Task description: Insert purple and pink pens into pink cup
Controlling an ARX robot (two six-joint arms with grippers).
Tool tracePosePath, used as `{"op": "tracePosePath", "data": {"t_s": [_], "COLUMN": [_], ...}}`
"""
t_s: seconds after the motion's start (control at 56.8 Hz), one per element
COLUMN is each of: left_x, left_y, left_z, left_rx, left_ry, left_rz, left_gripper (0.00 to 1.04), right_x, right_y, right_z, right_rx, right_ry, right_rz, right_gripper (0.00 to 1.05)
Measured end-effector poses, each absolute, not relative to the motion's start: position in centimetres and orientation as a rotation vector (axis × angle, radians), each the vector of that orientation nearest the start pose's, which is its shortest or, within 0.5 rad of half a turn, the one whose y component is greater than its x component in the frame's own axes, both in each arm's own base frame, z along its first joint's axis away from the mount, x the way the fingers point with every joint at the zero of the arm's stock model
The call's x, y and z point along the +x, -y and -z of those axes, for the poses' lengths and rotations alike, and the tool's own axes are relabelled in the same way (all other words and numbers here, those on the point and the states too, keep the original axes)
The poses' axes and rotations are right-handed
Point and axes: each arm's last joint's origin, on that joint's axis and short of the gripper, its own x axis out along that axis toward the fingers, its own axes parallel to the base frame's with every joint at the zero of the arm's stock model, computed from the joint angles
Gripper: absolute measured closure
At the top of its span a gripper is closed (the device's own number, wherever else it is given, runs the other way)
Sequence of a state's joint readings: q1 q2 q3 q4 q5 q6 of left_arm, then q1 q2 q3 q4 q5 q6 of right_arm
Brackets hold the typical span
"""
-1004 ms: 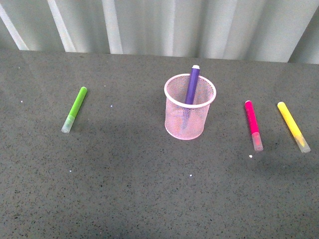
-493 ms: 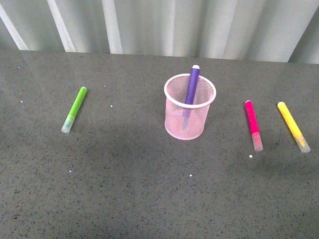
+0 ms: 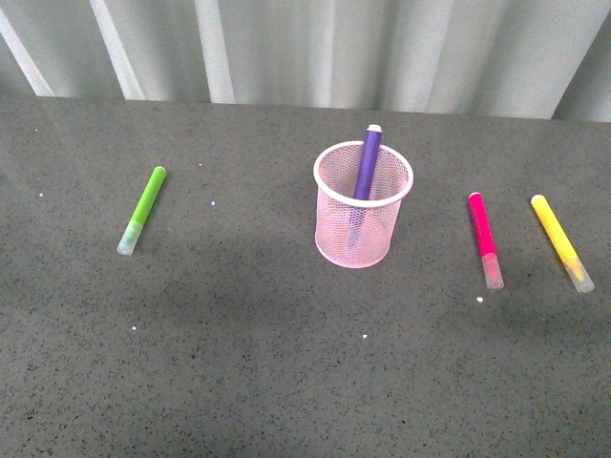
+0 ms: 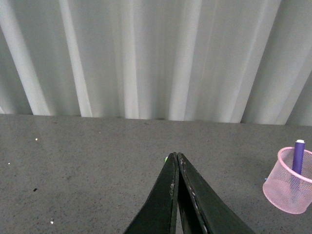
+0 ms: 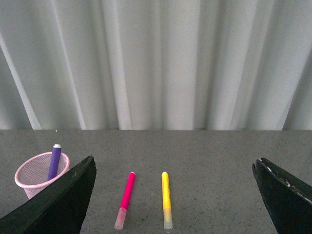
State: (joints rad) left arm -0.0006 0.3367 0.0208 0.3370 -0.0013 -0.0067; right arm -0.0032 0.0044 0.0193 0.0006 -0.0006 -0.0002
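Note:
The pink cup (image 3: pixel 363 215) stands upright in the middle of the table, with the purple pen (image 3: pixel 368 162) leaning inside it, tip above the rim. The pink pen (image 3: pixel 484 239) lies flat on the table to the right of the cup, clear cap toward the front. The cup (image 4: pixel 287 180) and purple pen (image 4: pixel 298 157) also show in the left wrist view, and in the right wrist view the cup (image 5: pixel 36 176), purple pen (image 5: pixel 55 161) and pink pen (image 5: pixel 125 200). My left gripper (image 4: pixel 176 157) is shut and empty. My right gripper (image 5: pixel 174 168) is wide open, back from the pens. Neither arm shows in the front view.
A lime-green marker (image 3: pixel 143 209) lies left of the cup. A yellow marker (image 3: pixel 561 241) lies right of the pink pen, also in the right wrist view (image 5: pixel 166 199). A pleated white curtain (image 3: pixel 334 48) backs the dark grey table (image 3: pixel 239 334).

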Motion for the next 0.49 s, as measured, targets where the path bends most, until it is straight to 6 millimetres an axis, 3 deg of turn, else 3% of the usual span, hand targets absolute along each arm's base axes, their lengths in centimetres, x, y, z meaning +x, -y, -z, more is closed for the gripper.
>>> {"op": "tracePosePath", "data": {"t_s": [0.493], "left_x": [10.8], "left_y": [0.0], "left_z": [-17.3], "left_rx": [-0.007], "left_ry": [0.025], "left_rz": [0.000], "left_gripper": [1.01], "right_x": [9.7], "right_y": [0.0], "right_z": [-17.0], "right_rx": [0.000], "right_ry": [0.015], "right_rz": [0.003], "right_gripper": [0.07]}}
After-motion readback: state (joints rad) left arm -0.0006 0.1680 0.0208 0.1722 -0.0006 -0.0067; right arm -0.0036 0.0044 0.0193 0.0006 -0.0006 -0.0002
